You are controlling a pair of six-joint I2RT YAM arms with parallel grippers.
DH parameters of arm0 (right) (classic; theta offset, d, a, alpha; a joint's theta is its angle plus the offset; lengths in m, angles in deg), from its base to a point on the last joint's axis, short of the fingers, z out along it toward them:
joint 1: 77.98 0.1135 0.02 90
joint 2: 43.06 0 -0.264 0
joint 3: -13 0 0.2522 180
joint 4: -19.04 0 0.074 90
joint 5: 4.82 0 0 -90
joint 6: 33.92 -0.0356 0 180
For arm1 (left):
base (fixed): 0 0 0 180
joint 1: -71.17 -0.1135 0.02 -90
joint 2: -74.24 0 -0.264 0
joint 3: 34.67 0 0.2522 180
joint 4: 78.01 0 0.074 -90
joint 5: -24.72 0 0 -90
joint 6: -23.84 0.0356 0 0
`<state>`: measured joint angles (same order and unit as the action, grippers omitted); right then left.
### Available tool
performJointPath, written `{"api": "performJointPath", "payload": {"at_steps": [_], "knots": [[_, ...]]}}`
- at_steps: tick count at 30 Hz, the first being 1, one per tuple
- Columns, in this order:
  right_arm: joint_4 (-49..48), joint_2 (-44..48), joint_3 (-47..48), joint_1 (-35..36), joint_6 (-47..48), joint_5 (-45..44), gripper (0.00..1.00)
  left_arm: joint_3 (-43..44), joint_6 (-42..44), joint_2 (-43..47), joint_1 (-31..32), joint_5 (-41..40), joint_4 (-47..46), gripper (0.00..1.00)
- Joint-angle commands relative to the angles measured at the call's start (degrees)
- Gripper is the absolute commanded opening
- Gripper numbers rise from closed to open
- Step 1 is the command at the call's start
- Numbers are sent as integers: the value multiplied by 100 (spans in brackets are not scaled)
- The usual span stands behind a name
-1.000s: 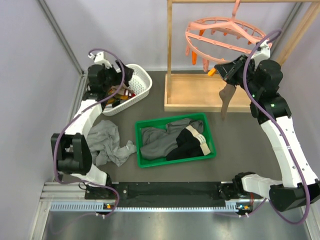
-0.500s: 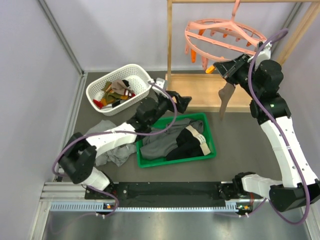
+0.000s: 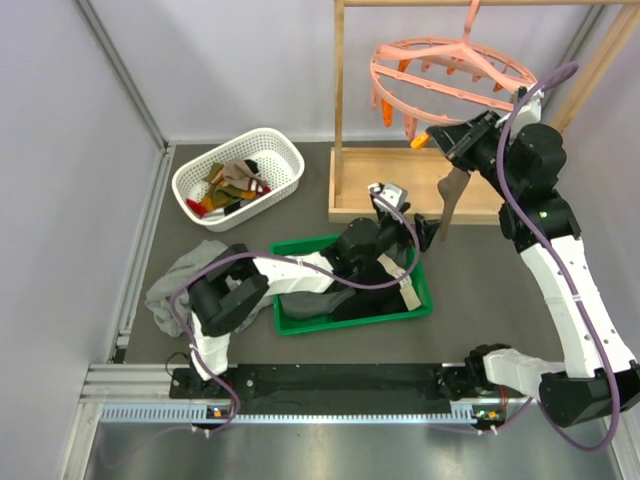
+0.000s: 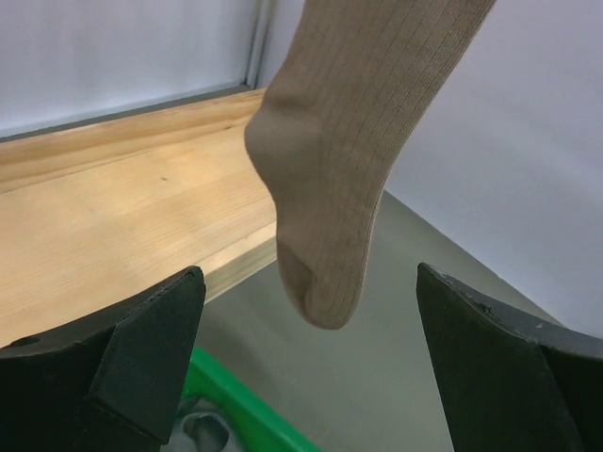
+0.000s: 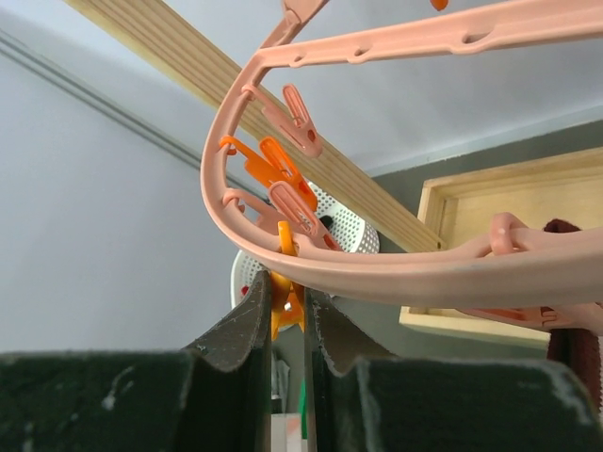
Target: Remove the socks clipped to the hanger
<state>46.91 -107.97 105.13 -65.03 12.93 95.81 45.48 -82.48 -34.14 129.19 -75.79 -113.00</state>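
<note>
Grey tabletop (image 3: 470,300) lies below a ribbed tan fabric sock (image 4: 349,141) hanging from the round pink plastic hanger (image 3: 450,70). Left gripper (image 4: 311,331) gapes wide, empty; right gripper (image 5: 290,299) pinches an orange clip (image 5: 285,282).

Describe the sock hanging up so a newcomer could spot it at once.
At the back right stands a light wooden rack frame with a round pink plastic clip hanger hung inside it. Beneath the hanger dangles one tan-brown ribbed sock, toe down, the only sock hanging in the air.
</note>
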Motion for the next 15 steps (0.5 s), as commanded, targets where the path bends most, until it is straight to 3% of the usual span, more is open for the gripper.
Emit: {"api": "performJointPath", "payload": {"at_steps": [1, 15], "knots": [[-400, 241, 21, -12, -35, 79, 7, 611, 6, -358, 69, 66, -504, 98], [-435, 329, -15, -21, -105, 115, 7, 1886, -170, -1694, 157, 83, -258, 99]]}}
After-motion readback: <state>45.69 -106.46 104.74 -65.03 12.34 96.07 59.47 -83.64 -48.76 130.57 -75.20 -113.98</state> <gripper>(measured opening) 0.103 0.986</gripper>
